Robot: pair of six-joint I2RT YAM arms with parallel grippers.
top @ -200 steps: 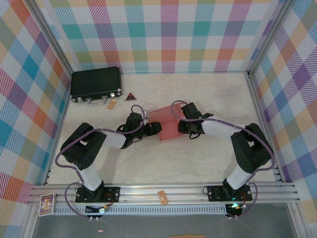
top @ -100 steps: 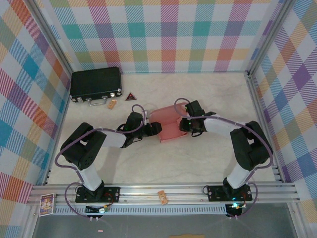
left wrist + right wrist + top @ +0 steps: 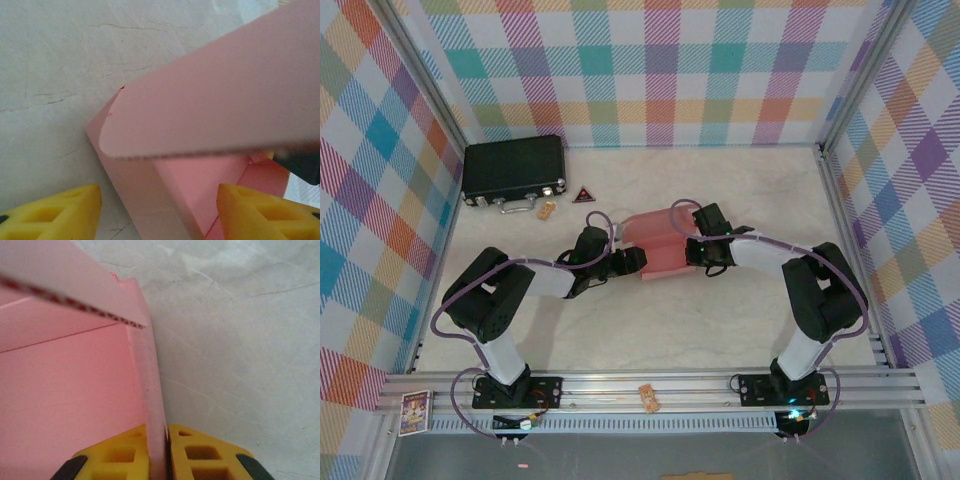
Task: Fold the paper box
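Note:
The salmon-pink paper box [image 3: 655, 250] lies partly folded in the middle of the table, with its walls raised. My right gripper [image 3: 692, 250] is at its right side. In the right wrist view the yellow fingers [image 3: 200, 455] pinch the box's upright right wall [image 3: 150, 385], so that gripper [image 3: 166, 455] is shut on the card. My left gripper [image 3: 632, 262] is at the box's left side and stands open. In the left wrist view its yellow fingertips [image 3: 55, 212] are set wide apart, with a box wall [image 3: 150, 195] running between them untouched. A raised pink flap [image 3: 215, 105] hangs above.
A black hard case [image 3: 513, 170] with metal latches lies at the back left. A small red triangle [image 3: 584, 195] and a tan scrap [image 3: 546, 209] lie beside it. Another tan scrap [image 3: 649, 398] sits on the front rail, and a card [image 3: 414, 411] lies at the front left. Plaid walls enclose the table.
My right gripper has closed onto the box's right wall and shifted slightly toward the back. The box's far flap has risen a little. The left arm has stayed put.

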